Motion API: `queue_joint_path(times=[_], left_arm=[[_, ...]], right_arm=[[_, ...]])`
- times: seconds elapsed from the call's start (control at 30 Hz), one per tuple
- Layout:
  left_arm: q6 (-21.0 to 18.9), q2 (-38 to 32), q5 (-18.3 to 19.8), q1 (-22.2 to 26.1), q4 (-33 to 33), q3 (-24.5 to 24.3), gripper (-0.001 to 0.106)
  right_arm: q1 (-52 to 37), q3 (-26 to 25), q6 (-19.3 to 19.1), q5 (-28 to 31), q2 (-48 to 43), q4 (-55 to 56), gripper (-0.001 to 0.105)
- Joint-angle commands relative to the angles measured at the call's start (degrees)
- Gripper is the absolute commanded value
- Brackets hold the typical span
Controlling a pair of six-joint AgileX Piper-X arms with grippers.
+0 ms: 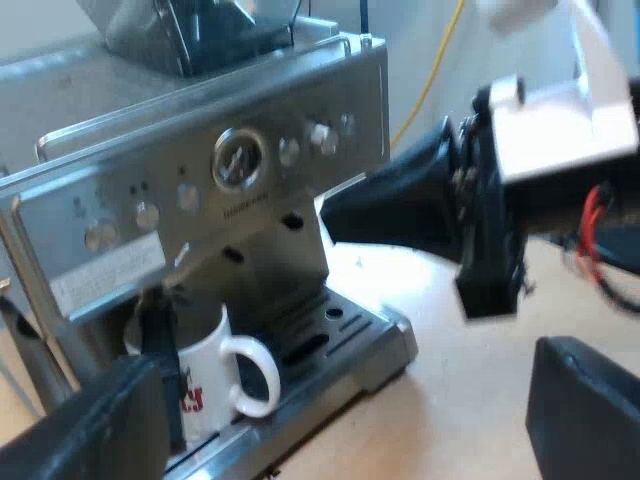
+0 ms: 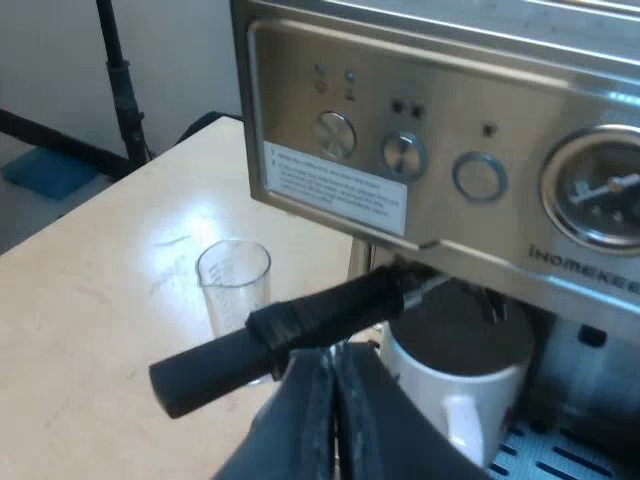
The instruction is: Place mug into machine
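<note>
Mug [image 1: 215, 385], 1 item: is sitting on the drip tray [image 1: 330, 335] of the espresso machine [image 1: 200, 180] under the locked holder handle [image 2: 290, 330], placement seemingly finishing; left gripper [image 1: 345, 400] is hanging spread and empty near it, right gripper [image 2: 335, 405] is hovering pressed together just beside that handle, both next needing clear withdrawal.

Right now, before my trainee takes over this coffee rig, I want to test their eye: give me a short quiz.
1. True or false: the mug lies tipped over.
2. What stands on the table near the machine? A) spoon B) measuring glass C) kettle
3. Fill in: my left fingers are ___.
Key: 1 false, it stands upright on the drip tray; 2 B; 3 open.
</note>
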Motion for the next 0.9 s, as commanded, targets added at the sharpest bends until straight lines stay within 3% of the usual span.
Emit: queue_joint_path(times=[0.03, 0.17, 0.5, 0.77, 0.9], left_arm=[[0.4, 2.3, -0.5, -0.3, -1.6, -0.3, 0.072], [0.4, 5.6, -0.1, -0.3, -3.0, -0.3, 0.06], [0.4, 10.5, 0.3, 1.5, -6.8, 0.2, 0.06], [1.9, 11.8, 12.3, 13.3, -11.3, 3.1, 0.06], [2.1, 12.8, 14.8, 13.7, -13.6, 4.2, 0.06]], right_arm=[[0.1, -0.6, -1.2, 0.3, 1.5, -3.0, 0.0], [-2.1, -0.6, -0.4, 1.1, 3.1, -5.2, 0.0], [-7.6, -0.6, -0.5, -4.0, 3.4, -7.4, 0.0], [-9.4, -0.6, -2.1, -7.0, 3.7, -7.4, 0.0], [-10.1, -0.6, -2.7, -8.0, 4.4, -8.9, 0.0]])
